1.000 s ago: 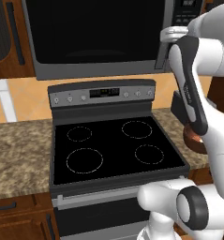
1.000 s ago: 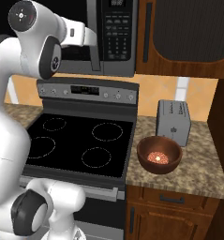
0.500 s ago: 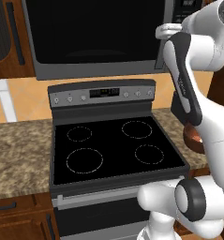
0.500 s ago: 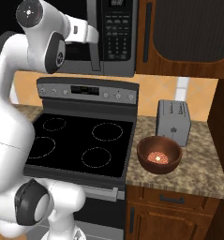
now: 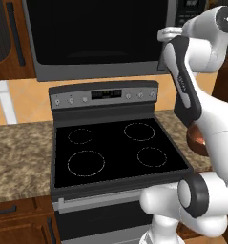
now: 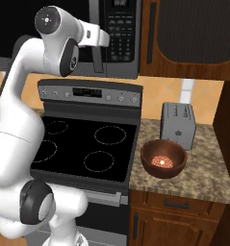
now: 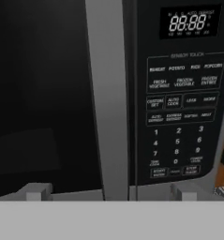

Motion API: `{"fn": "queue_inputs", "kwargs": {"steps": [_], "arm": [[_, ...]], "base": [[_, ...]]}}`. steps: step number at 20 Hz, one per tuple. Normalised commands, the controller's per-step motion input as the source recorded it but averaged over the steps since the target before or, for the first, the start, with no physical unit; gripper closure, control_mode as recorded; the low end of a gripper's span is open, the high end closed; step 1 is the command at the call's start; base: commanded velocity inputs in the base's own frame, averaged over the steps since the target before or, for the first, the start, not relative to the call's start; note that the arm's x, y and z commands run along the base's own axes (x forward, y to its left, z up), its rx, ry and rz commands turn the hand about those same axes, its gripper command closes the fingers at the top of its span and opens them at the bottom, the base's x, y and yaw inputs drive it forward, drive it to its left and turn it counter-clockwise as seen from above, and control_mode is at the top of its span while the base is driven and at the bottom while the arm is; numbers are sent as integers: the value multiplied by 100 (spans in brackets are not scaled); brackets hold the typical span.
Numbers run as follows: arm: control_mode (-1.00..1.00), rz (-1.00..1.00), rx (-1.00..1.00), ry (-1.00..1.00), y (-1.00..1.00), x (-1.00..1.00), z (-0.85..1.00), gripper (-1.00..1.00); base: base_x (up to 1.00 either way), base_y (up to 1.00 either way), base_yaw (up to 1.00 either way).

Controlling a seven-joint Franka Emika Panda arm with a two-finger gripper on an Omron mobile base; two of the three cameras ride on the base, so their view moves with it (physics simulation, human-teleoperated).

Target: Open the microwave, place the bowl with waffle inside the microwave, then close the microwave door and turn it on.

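The gripper (image 7: 108, 192) stands with its jaws spread wide and nothing between them, raised close in front of the microwave (image 5: 101, 38). In the hand view the two finger tips (image 7: 36, 191) rise at the bottom, and the vertical grey bar of the microwave door (image 7: 48, 93) runs up just about midway between them. To the far side of that bar from the dark glass lies the keypad (image 7: 181, 117), with its lit display (image 7: 188, 22) above.

The door is shut, so the first step of the task is not yet done. The grey bar looks like the natural place to take hold (it sits at the door's free edge, beside the keypad). The door is likely stiff and hinged on the opposite side, so it should swing in an arc rather than pull straight out; a smooth bar may also slip in the pads if the pull is off-line.

The bowl (image 6: 163, 158) rests well below and to the keypad side of the jaws, on the counter (image 6: 203, 173), just in front of the toaster (image 6: 178, 125) and beside the stove (image 6: 83, 144). The waffle (image 6: 161, 160) lies inside it. The bowl looks rigid and light, best gripped by its rim and kept level so the loose waffle stays put.
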Motion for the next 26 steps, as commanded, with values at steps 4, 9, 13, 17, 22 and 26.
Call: {"fn": "queue_inputs", "kwargs": {"steps": [4, 9, 13, 17, 22, 26], "arm": [[-100, 0, 1, 0, 0, 28, -1, -100], [-100, 1, 1, 0, 0, 33, 0, -100], [-100, 2, 0, 0, 1, 46, 0, -100], [-100, 4, 1, 0, 0, 49, 0, -100], [-100, 5, 0, 0, 0, 52, 0, -100], [-100, 6, 0, 0, 0, 47, 0, -100]], "base": [[0, 0, 0], [0, 0, 0], [0, 0, 0], [0, 0, 0], [0, 0, 0], [0, 0, 0]]}}
